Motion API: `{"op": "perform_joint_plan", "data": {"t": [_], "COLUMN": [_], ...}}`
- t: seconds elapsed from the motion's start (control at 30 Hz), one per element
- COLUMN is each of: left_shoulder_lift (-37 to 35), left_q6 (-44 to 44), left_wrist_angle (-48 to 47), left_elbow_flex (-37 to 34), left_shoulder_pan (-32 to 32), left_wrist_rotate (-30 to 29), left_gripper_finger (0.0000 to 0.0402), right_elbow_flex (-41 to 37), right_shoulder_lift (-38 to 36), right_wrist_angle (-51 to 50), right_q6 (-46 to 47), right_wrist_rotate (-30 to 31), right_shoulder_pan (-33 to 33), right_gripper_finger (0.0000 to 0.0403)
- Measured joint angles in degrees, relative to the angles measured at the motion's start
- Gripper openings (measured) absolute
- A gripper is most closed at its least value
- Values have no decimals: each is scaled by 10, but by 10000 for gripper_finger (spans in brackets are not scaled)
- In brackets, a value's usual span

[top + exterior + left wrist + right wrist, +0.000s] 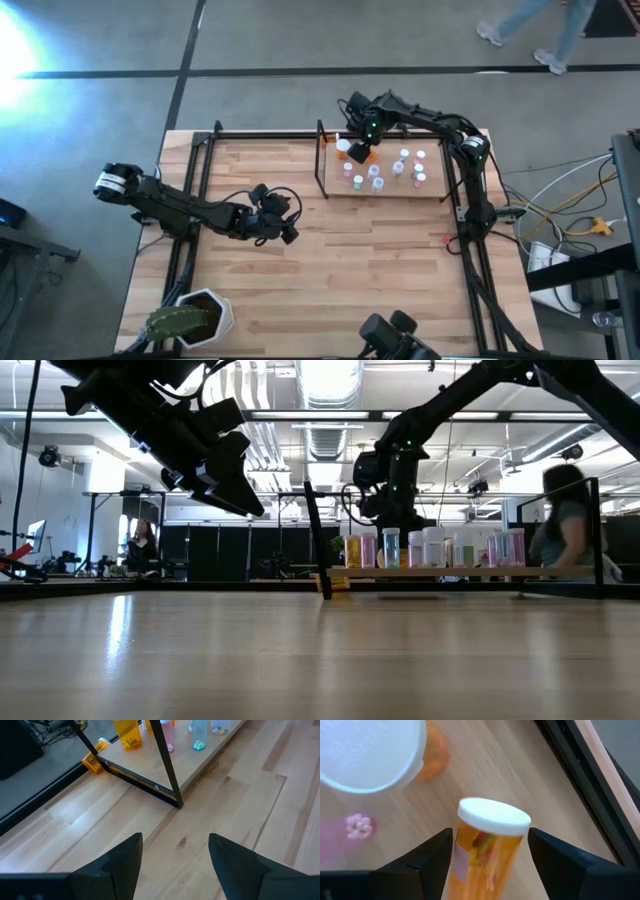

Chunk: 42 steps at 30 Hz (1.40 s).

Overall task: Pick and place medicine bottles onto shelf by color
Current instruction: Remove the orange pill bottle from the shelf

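Right gripper is over the back-left corner of the shelf, fingers apart with an orange bottle standing between them. In the right wrist view there is a visible gap on each side of that bottle, so the fingers straddle it and don't clamp it; white cap on, bottle upright on the shelf panel. A second orange bottle with a white cap sits just beside it, and a pink-topped one is near. The rest of the medicine bottles stand in a loose group across the shelf; the low view shows them as a row, orange at the left end, then pink, bluish, white and pink. Left gripper hovers above the bare tabletop, well apart from the shelf, fingers apart and empty. A potted cactus sits at the table's front-left corner.
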Motion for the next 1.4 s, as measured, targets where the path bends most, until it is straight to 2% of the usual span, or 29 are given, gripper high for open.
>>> {"op": "perform_joint_plan", "data": {"t": [0.27, 0.4, 0.57, 0.77, 0.97, 1.1, 1.27, 1.4], "left_shoulder_lift": [0, 0, 0, 0, 0, 0, 2, 10], "left_q6": [0, 0, 0, 0, 28, 95, 221, 279], "left_wrist_angle": [0, 0, 0, 0, 10, 88, 241, 336], "left_elbow_flex": [0, 0, 0, 0, 7, 8, 8, 9], "left_shoulder_pan": [0, 0, 0, -2, -32, -77, -146, -187], "left_wrist_rotate": [0, 0, 0, 0, -1, -1, 0, 0], "left_gripper_finger": [212, 212, 212, 212, 212, 212, 212, 212], "right_elbow_flex": [-24, -32, -100, -257, -438, -547, -643, -699], "right_shoulder_lift": [-2, -26, -114, -279, -448, -530, -559, -530], "right_wrist_angle": [44, 59, 147, 283, 429, 528, 654, 789], "right_q6": [-25, -39, -50, -2, 62, 115, 128, 117], "right_wrist_rotate": [-5, -5, -5, 4, 61, 135, 276, 369], "right_shoulder_pan": [0, 0, 0, 29, 165, 300, 489, 611], "right_gripper_finger": [200, 175, 166, 167, 166, 165, 164, 164]}}
